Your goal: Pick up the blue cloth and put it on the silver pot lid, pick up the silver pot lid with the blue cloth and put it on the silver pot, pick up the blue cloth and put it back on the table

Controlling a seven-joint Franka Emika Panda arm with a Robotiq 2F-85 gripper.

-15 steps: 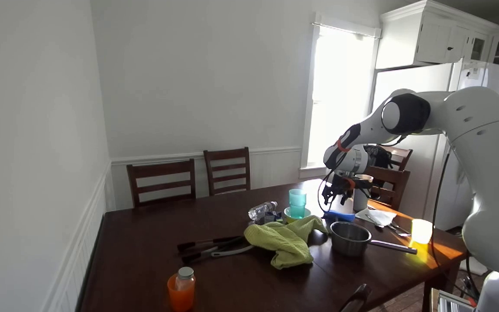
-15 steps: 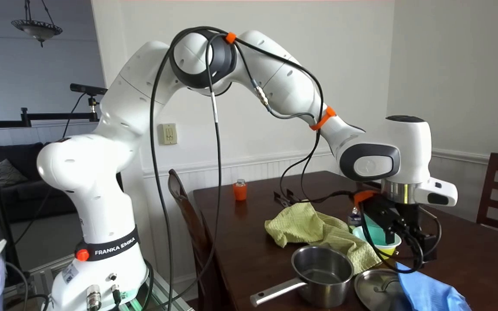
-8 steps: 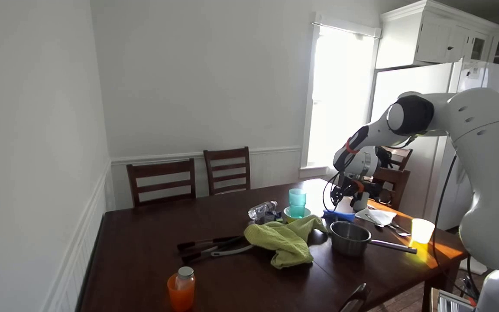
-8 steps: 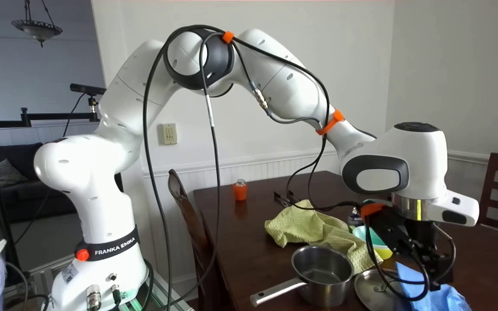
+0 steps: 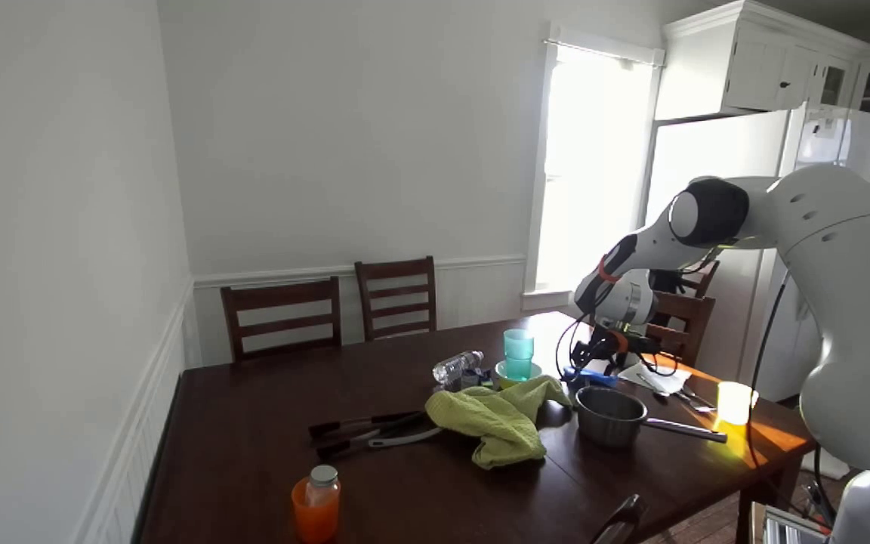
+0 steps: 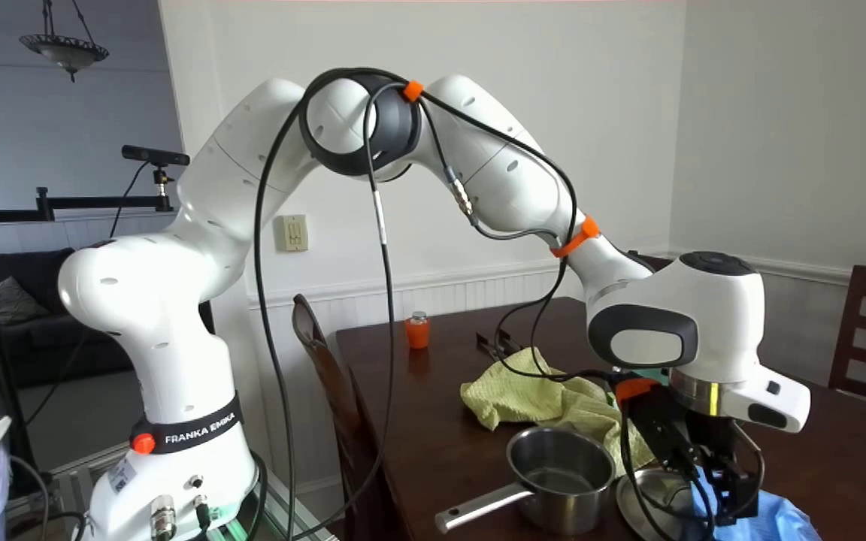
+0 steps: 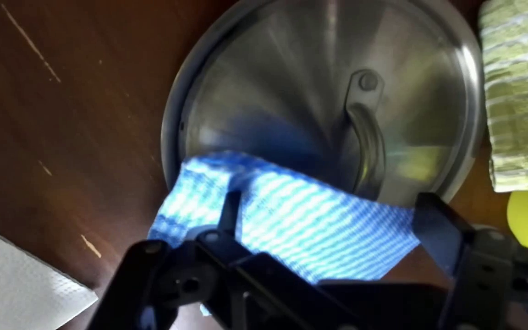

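The blue cloth (image 7: pixel 319 220) lies partly over the silver pot lid (image 7: pixel 291 59) in the wrist view, covering the lid's lower edge. The lid's handle is mostly bare. My gripper (image 7: pixel 330 201) is open, one finger over the cloth and the other at its right edge. I cannot tell whether the fingertips touch it. The cloth also shows under the gripper in both exterior views (image 5: pixel 600 380) (image 6: pixel 767 520). The lid (image 6: pixel 651 488) is partly hidden by cables and gripper. The silver pot (image 6: pixel 562 481) stands uncovered beside the lid; it also shows in an exterior view (image 5: pixel 610 419).
A yellow-green towel (image 5: pixel 492 423) lies beside the pot and lid. A teal cup (image 5: pixel 519 355) in a bowl, a plastic bottle (image 5: pixel 456 366) and a white napkin (image 5: pixel 658 376) with cutlery are nearby. A yellow cup (image 5: pixel 735 402) stands near the pot's handle (image 5: pixel 684 431).
The arm moved sideways over the cloth by half a second ago. It has since lowered, bringing the open gripper down to the cloth. The pot, lid and towel have not moved.
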